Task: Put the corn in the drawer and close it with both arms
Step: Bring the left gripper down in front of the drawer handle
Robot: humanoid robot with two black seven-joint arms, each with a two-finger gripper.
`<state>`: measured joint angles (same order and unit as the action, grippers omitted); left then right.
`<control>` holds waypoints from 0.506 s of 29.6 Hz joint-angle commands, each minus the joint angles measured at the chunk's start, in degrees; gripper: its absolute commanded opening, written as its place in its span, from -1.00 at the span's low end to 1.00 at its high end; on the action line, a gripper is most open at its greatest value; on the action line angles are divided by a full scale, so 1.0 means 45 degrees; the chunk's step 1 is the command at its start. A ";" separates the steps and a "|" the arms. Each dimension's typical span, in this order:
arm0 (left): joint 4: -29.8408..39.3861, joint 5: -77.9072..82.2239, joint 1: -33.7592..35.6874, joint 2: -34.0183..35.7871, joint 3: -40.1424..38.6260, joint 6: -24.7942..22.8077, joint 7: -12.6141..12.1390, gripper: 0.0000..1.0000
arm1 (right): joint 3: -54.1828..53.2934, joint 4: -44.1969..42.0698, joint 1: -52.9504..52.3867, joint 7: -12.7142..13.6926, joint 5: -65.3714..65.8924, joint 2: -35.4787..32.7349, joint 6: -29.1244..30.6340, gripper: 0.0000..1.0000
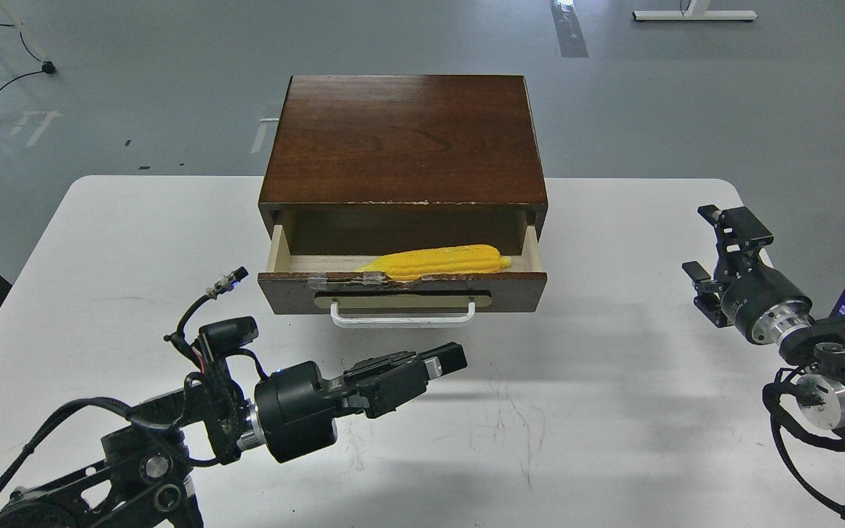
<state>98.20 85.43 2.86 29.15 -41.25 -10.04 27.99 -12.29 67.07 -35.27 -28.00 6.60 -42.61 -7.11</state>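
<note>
The dark brown drawer [518, 287] is pulled partway out of its wooden cabinet [404, 139] at the middle back of the table. The yellow corn [441, 262] lies on its side inside the drawer, just behind the front panel. The white bar handle [402, 317] faces me. My left gripper [452, 359] hovers well above the table, in front of and higher than the handle. It points right, with its fingers together and nothing in them. My right gripper [712, 246] is open and empty near the table's right edge, well to the right of the drawer.
The white table [576, 411] carries only the cabinet and has scuff marks in front of the drawer. Grey floor lies beyond it, with cables at the far left and a white furniture base [694, 15] at the far right.
</note>
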 commanded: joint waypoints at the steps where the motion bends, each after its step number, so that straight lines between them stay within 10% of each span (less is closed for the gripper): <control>1: -0.0493 -0.0233 -0.0166 -0.0111 -0.0227 0.0179 0.0002 -1.00 | -0.0003 -0.0002 -0.0013 0.0001 -0.0001 0.0054 -0.0001 1.00; 15: -0.2076 -0.1211 -0.0166 -0.0912 -0.0345 0.0570 -0.0185 -1.00 | -0.0022 -0.0002 0.0007 0.0001 -0.0001 0.0054 -0.0001 1.00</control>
<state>89.38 79.98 2.17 25.59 -42.79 -7.49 27.17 -12.31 67.06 -35.33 -28.00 6.60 -42.36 -7.12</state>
